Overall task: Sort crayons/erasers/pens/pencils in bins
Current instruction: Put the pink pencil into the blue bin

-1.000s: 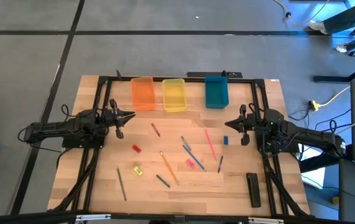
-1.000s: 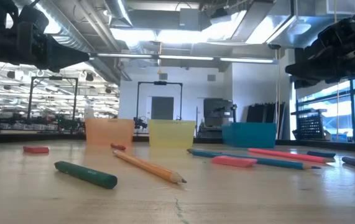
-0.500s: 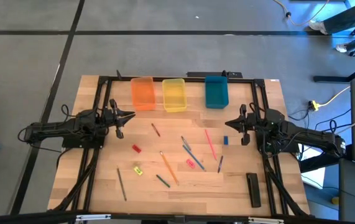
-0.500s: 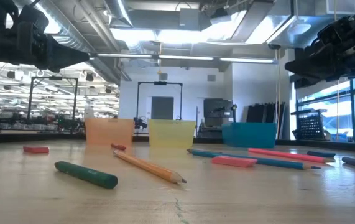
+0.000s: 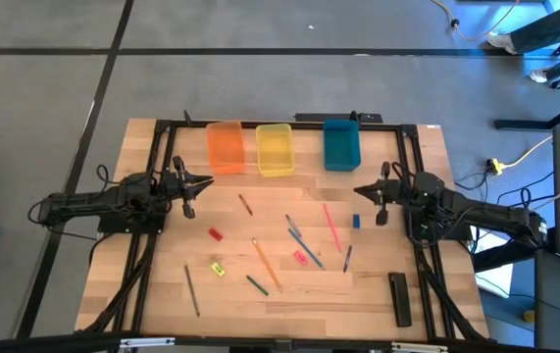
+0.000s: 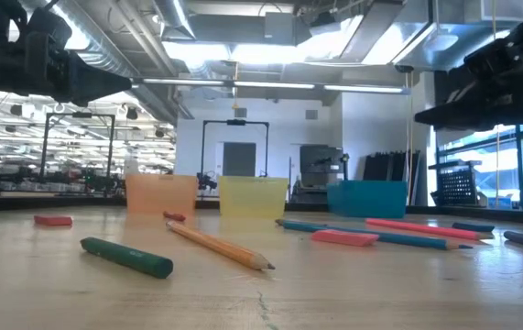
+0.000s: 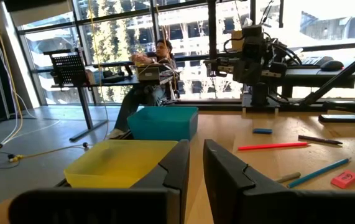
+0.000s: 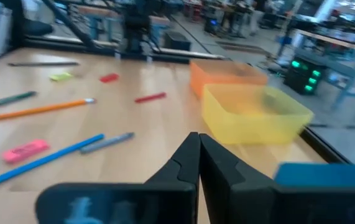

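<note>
Three bins were set in a row along the far edge of the wooden surface (image 5: 427, 265): the orange bin (image 5: 225, 147), the yellow bin (image 5: 275, 148) just beside it, and the teal-blue bin (image 5: 341, 143) a little apart. All the items to be sorted were scattered on the surface nearer the front, none inside a bin as far as could be seen

The left hand (image 5: 204, 181) was held above the surface at the left, in front of the orange bin; its fingers were kept narrow, with a slim gap between them, and nothing was gripped. The right hand (image 5: 362, 191) was held at the right, in front of the teal-blue bin, its fingers pressed together on nothing

A reddish-brown crayon (image 5: 245, 204) was seen near the left hand, a red eraser (image 5: 215, 234) further forward, and a yellow eraser (image 5: 218, 269) with a dark grey pencil (image 5: 192, 290) towards the front left. An orange pencil (image 5: 266, 263) and a dark green crayon (image 5: 257, 285) lay near the middle. A blue pencil (image 5: 305, 246), a pink eraser (image 5: 301, 258) and a pink-red pencil (image 5: 330, 226) were grouped right of centre, with a blue eraser (image 5: 356, 221) close to the right hand. A long black bar (image 5: 400, 298) lay at the front right corner

A seated person (image 7: 146, 74) was visible beyond the surface in the left wrist view
</note>
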Tool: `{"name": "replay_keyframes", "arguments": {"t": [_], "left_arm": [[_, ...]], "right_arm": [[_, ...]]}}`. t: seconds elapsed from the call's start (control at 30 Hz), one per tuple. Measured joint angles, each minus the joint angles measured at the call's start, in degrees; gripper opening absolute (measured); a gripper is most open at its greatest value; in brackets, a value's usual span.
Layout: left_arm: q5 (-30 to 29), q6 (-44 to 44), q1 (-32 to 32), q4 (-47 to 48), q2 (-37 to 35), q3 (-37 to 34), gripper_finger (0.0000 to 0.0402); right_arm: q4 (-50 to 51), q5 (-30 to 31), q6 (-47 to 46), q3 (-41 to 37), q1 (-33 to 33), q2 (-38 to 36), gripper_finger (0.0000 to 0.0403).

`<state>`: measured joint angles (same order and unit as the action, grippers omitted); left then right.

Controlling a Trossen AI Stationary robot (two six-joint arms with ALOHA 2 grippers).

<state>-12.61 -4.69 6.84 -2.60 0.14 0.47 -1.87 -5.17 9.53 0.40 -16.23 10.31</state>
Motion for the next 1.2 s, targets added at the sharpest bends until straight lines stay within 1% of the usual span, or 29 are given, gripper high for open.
{"name": "replay_keyframes", "arguments": {"t": [0.1, 0.2, 0.33, 0.4, 0.63, 0.83, 0.97, 1.07, 1.13, 1.2], "left_arm": [[0.01, 0.00, 0.01, -0.01, 0.00, 0.00, 0.0041], [0.01, -0.02, 0.00, 0.01, 0.00, 0.02, 0.0041], [-0.19, 0.00, -0.01, -0.01, 0.00, 0.01, 0.0041], [-0.88, -0.02, 0.01, -0.09, 0.00, 0.02, 0.0041], [-1.65, -0.01, -0.01, -0.21, 0.00, 0.01, 0.0041], [-1.69, -0.01, 0.00, -0.21, 0.00, 0.00, 0.0041], [-1.69, 0.00, 0.01, -0.21, 0.00, 0.00, 0.0041], [-1.77, -0.01, 0.00, -0.22, 0.00, 0.01, 0.0041], [-2.60, -0.42, -0.01, -0.32, 0.00, 0.02, 0.0041], [-4.81, -2.53, 0.01, -0.60, 0.00, 0.02, 0.0041]], "right_arm": [[0.48, 2.50, 0.79, -0.01, 0.00, 1.50, 0.0012], [0.50, 2.71, 2.86, 0.00, 0.01, 3.30, 0.0012], [0.50, 2.51, 3.12, -0.01, 0.02, 5.07, 0.0012], [0.24, 1.37, 3.09, 0.01, 0.00, 5.62, 0.0012], [-1.35, -7.03, 5.87, 0.01, 0.00, 5.97, 0.0012], [-4.57, -7.53, 5.94, -0.01, 0.02, 5.94, 0.0012], [-7.28, -10.95, 5.87, 0.00, 0.01, 5.94, 0.0012], [-7.11, -12.97, 5.78, 0.01, 0.02, 5.94, 0.0012], [-6.93, -12.98, 5.56, 0.00, 0.02, 5.94, 0.0012], [-7.18, -13.02, 5.70, -0.01, 0.02, 5.94, 0.0012]]}}
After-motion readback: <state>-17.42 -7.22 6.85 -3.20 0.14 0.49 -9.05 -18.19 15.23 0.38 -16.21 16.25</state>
